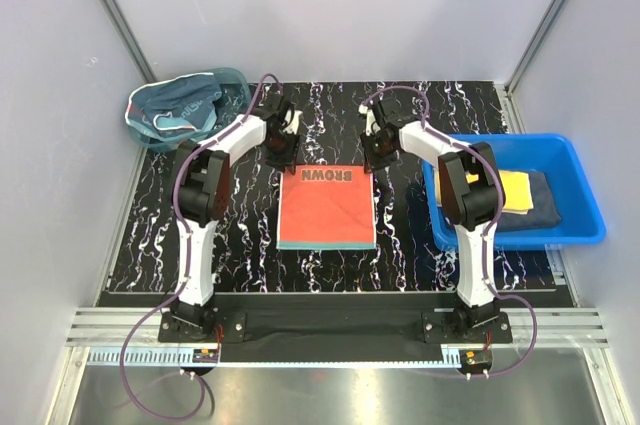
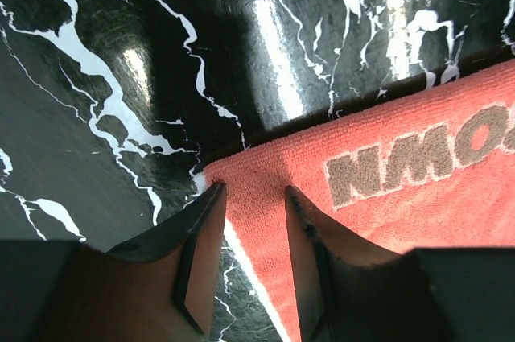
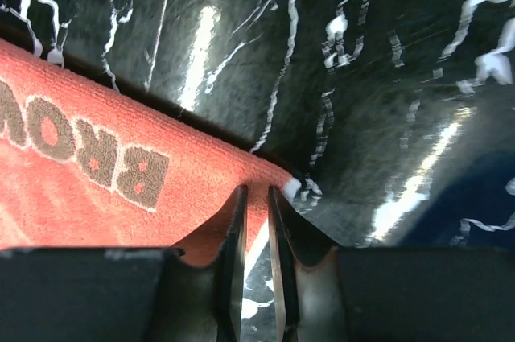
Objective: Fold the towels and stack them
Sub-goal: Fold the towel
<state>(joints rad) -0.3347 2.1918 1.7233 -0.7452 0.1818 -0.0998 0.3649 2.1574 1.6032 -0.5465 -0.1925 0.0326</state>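
**Item: orange-red towel** [image 1: 327, 210], lettered "BROWN".
- Place: flat at the middle of the black marbled table [image 1: 430, 110], lettered edge toward the far side; a teal edge shows along its near edge.
- Handling (judged): light, limp terry cloth with a grippy nap. It will sag and drag if lifted by one point, so take it by both far corners, pinching low against the table.

**Left gripper** [image 2: 253, 191]: fingers apart, straddling the far-left corner of the towel.

**Right gripper** [image 3: 257, 191]: at the far-right corner, fingers drawn almost together. I cannot tell if cloth is caught between them.

**Blue plastic bin** [image 1: 590, 207], right edge: holds a yellow towel [image 1: 515, 188] and a dark grey-blue towel [image 1: 550, 200], both folded.

**Teal mesh basket** [image 1: 238, 85], far-left corner: holds crumpled teal cloth [image 1: 175, 110].
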